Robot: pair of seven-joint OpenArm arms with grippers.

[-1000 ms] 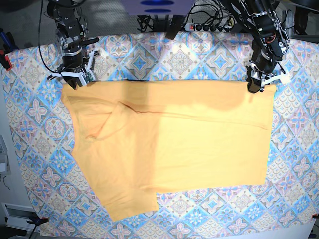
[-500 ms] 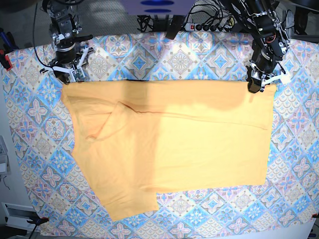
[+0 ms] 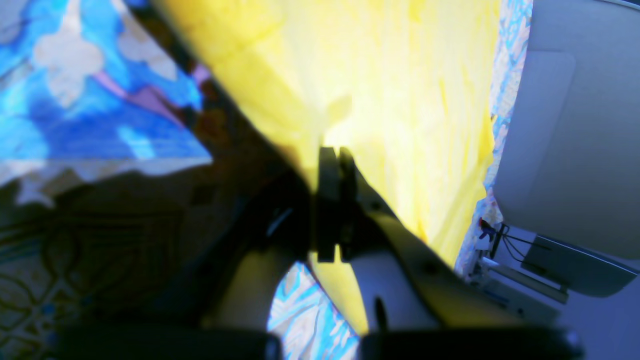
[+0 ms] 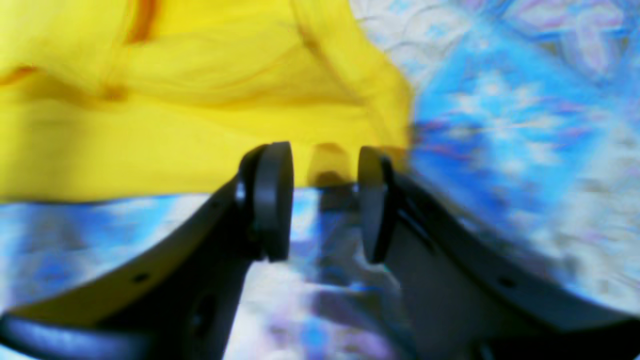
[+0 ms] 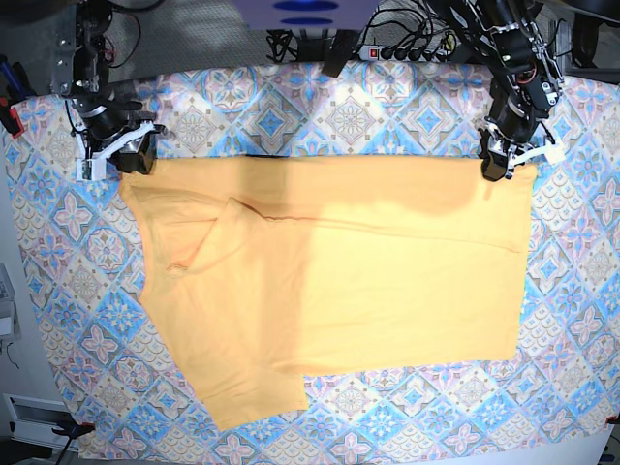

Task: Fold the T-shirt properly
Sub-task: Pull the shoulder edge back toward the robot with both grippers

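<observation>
In the left wrist view, the left arm's dark fingers (image 3: 330, 165) are pressed together with the edge of the plain pale yellow-orange soft fabric T-shirt (image 3: 400, 100) pinched between them; the fabric spreads away beyond the fingertips and to their right, while the blue, pink and beige tile-patterned cloth (image 3: 90, 100) covering the table lies to their left, partly in shadow. In the right wrist view, the right arm's two dark round-tipped fingers (image 4: 274, 200) stand spread apart with nothing between them; the corner of the T-shirt (image 4: 200, 125) lies just beyond the tips and mostly to their left, and the patterned cloth (image 4: 500, 125) shows to their right and beneath them. In the base view, the T-shirt (image 5: 387, 271) lies spread flat on the patterned cloth (image 5: 320, 116), with one sleeve folded inward on the side nearer the right arm. The left arm's fingers (image 5: 495, 165) sit on the shirt's far corner at the view's right, gripping it, and the right arm's fingers (image 5: 134, 160) are just beside the opposite far corner at the view's left, over the cloth.
</observation>
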